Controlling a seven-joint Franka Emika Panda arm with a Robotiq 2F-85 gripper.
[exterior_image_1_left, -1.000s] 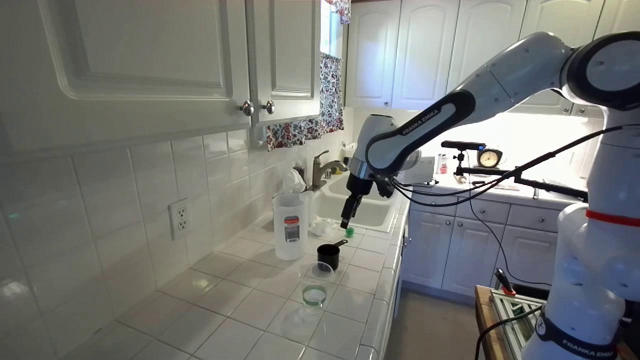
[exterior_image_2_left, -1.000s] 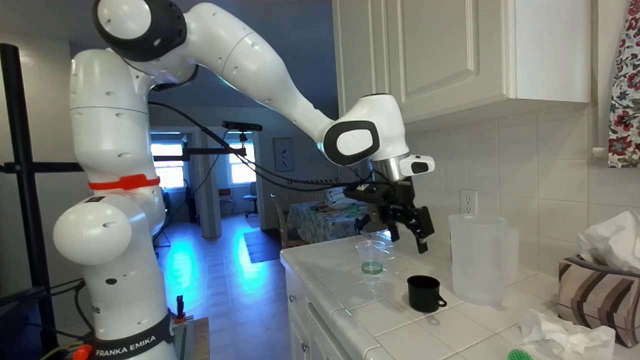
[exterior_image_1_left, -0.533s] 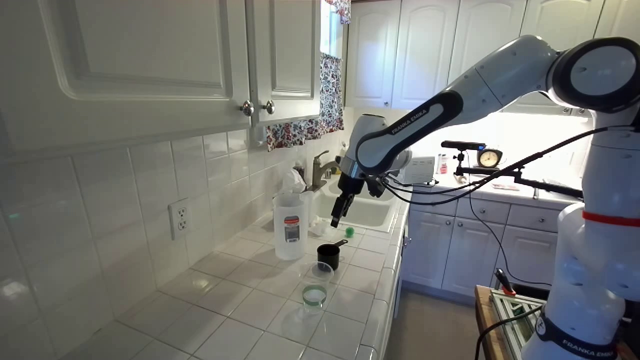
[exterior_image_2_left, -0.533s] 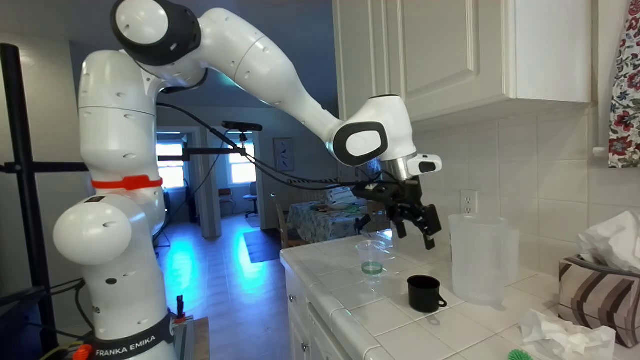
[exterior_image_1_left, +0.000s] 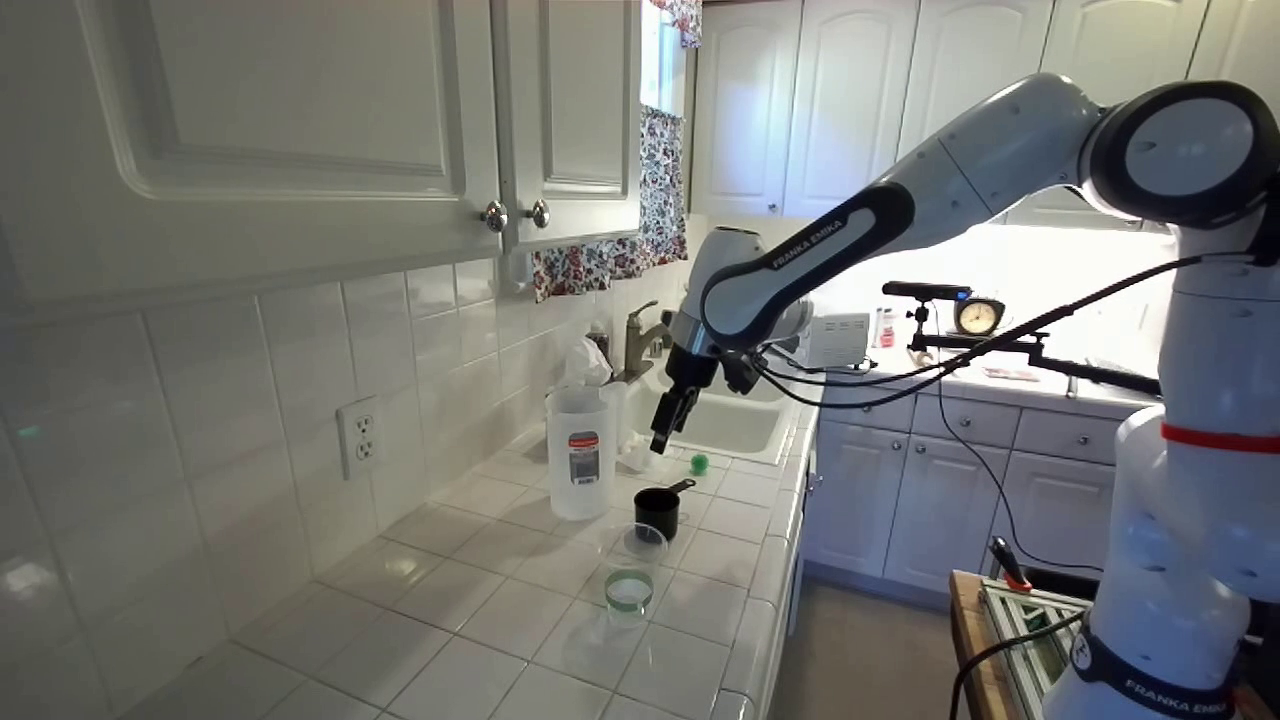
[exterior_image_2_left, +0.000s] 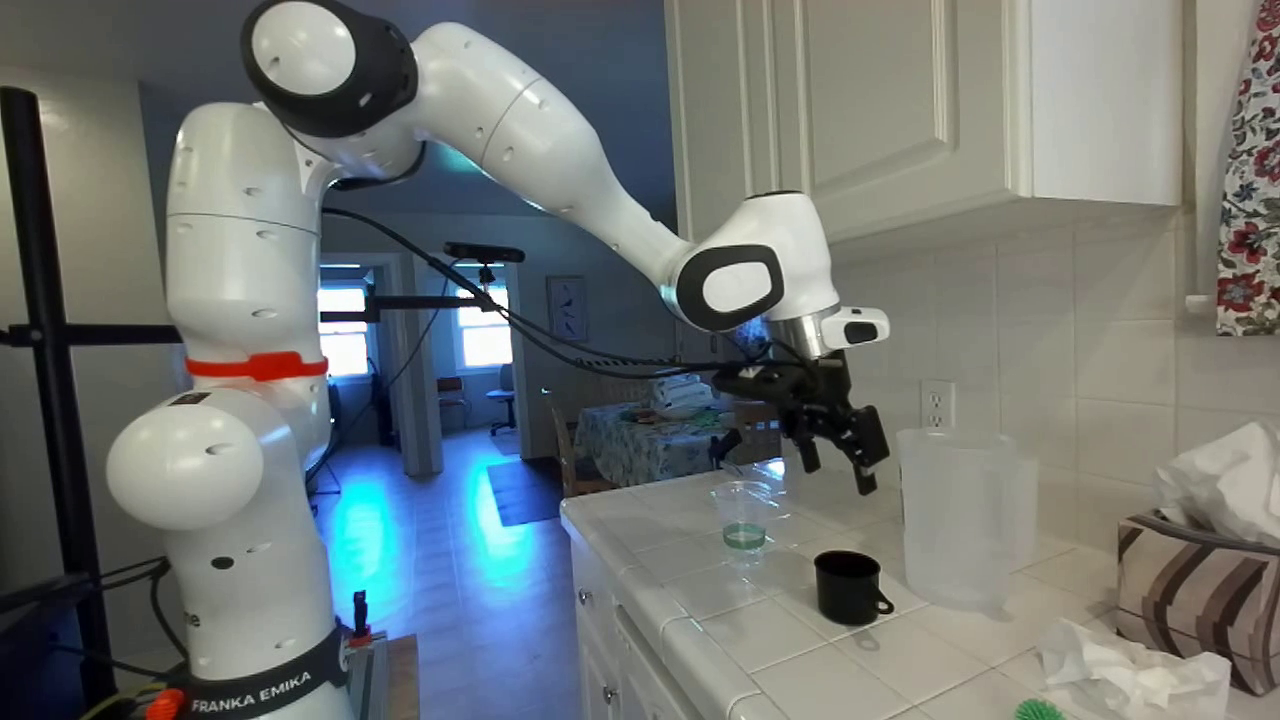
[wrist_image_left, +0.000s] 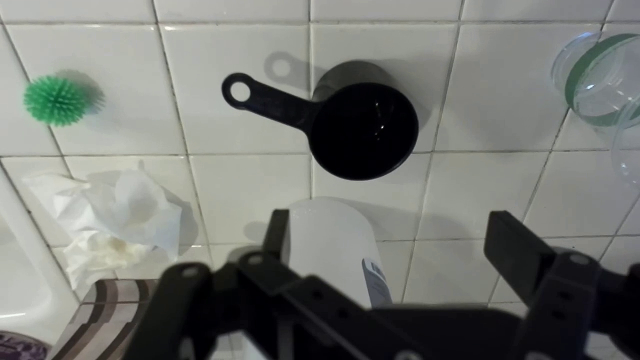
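Observation:
My gripper (wrist_image_left: 390, 227) stands open above the counter, with nothing held between its fingers. In the wrist view a translucent white pitcher (wrist_image_left: 327, 240) with a grey label shows behind the gap, nearer the left finger; its lower part is hidden by the gripper. A black measuring cup (wrist_image_left: 362, 132), handle pointing left, sits upright ahead of the fingertips. In an exterior view the gripper (exterior_image_2_left: 838, 472) hangs higher than this cup (exterior_image_2_left: 848, 588) and to the left of the pitcher (exterior_image_2_left: 955, 520). A clear plastic cup (wrist_image_left: 600, 85) with a green band stands at the right of the wrist view.
A green spiky ball (wrist_image_left: 56, 100) and crumpled tissue (wrist_image_left: 125, 210) lie on the tiles by the sink (exterior_image_1_left: 735, 425). A striped tissue box (exterior_image_2_left: 1200, 600) stands beside the tiled wall. Upper cabinets (exterior_image_2_left: 900, 110) overhang the counter near the arm.
The arm has swung toward the wall and the pitcher, leftward in an exterior view and rightward in an exterior view from elsewhere. The gripper stays open, and the objects on the counter have not moved.

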